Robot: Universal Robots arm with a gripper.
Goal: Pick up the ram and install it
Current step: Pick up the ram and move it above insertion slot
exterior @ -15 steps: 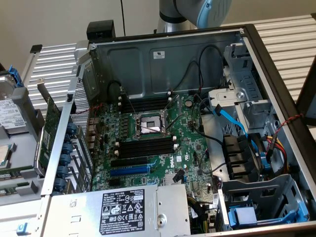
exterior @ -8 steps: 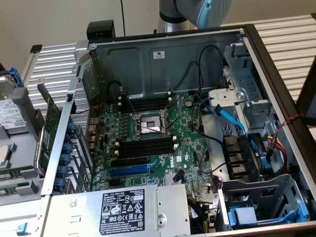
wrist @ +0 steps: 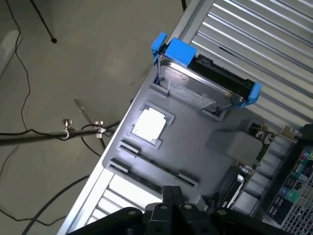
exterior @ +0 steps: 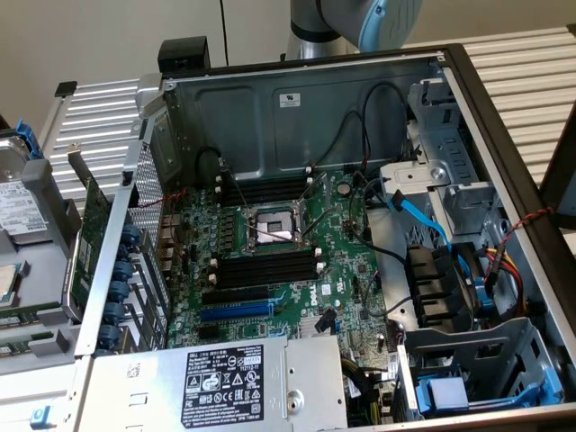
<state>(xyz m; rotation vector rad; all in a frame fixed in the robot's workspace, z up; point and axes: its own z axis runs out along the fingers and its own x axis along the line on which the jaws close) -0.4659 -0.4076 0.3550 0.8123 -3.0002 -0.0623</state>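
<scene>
Pickup, we judge, is pending: jaws clenched, seemingly empty, over the gray tray (wrist: 195,142); grasping the ram needs them opened.

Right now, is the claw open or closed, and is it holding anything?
Claw: closed, holding nothing that I can see.

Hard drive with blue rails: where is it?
The hard drive sits outside the computer case, at the exterior view's far left, on the grey tray near the processor chip.
</scene>
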